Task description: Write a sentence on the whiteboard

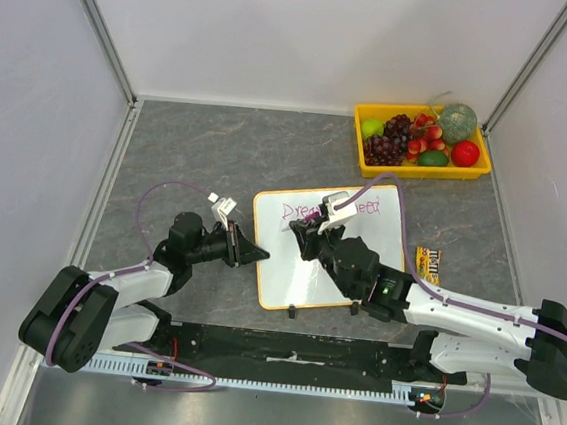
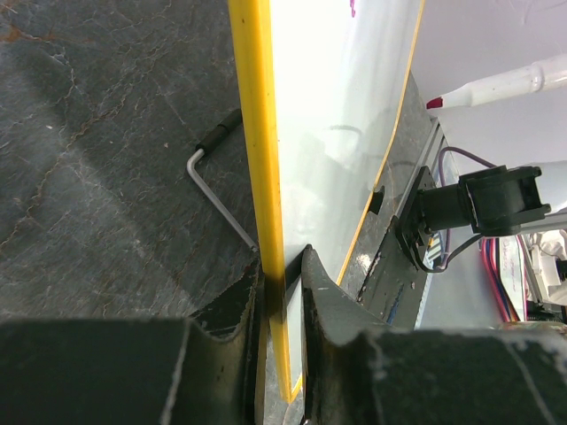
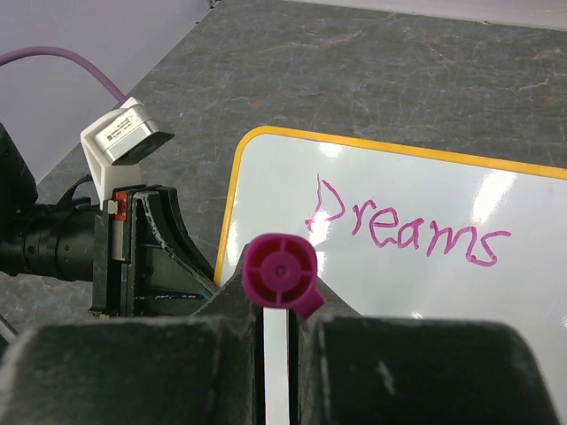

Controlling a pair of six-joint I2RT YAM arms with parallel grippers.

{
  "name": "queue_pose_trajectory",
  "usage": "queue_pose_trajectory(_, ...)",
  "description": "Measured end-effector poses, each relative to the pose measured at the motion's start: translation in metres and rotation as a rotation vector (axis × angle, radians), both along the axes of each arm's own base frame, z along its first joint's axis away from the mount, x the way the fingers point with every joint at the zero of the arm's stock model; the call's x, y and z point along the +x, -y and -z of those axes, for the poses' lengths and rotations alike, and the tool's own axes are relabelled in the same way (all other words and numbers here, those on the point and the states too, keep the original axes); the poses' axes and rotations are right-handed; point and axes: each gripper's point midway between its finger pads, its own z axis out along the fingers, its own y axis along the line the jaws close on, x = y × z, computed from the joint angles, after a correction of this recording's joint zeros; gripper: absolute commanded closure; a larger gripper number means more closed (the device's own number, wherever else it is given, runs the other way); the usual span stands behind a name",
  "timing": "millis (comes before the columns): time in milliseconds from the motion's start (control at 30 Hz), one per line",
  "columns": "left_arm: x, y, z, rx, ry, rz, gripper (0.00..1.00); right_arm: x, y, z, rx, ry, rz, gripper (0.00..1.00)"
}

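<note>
Overhead camera, high above the near edge, looks down on the whole table. Left wrist camera hugs the whiteboard at its left edge, facing right. Right wrist camera looks past a marker cap, very close. All three share the whiteboard.

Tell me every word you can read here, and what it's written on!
"Dreams": pink handwriting on the whiteboard.
Letters on the small packet beside the board: too small to read.
Label on the white camera: too blurred to read.
</note>
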Motion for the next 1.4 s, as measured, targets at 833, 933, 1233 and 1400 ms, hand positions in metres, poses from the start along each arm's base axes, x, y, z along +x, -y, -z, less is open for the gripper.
queue_pose_trajectory(833, 0.0, 0.0, 0.0, 0.0, 0.0, 0.0, 0.98, -0.004, 0.018, 0.037, -0.04, -0.054, 0.04, 1.0)
queue_pose_trajectory(933, 0.0, 0.0, 0.0, 0.0, 0.0, 0.0, 0.98, -0.003, 0.02, 0.038, -0.044, -0.055, 0.052, 1.0)
queue_pose_trajectory(1233, 0.0, 0.0, 0.0, 0.0, 0.0, 0.0, 0.98, -0.001, 0.019, 0.042, -0.047, -0.062, 0.059, 1.0)
queue_pose_trajectory(1400, 0.0, 0.0, 0.0, 0.0, 0.0, 0.0, 0.98, -0.002, 0.018, 0.043, -0.045, -0.065, 0.054, 1.0)
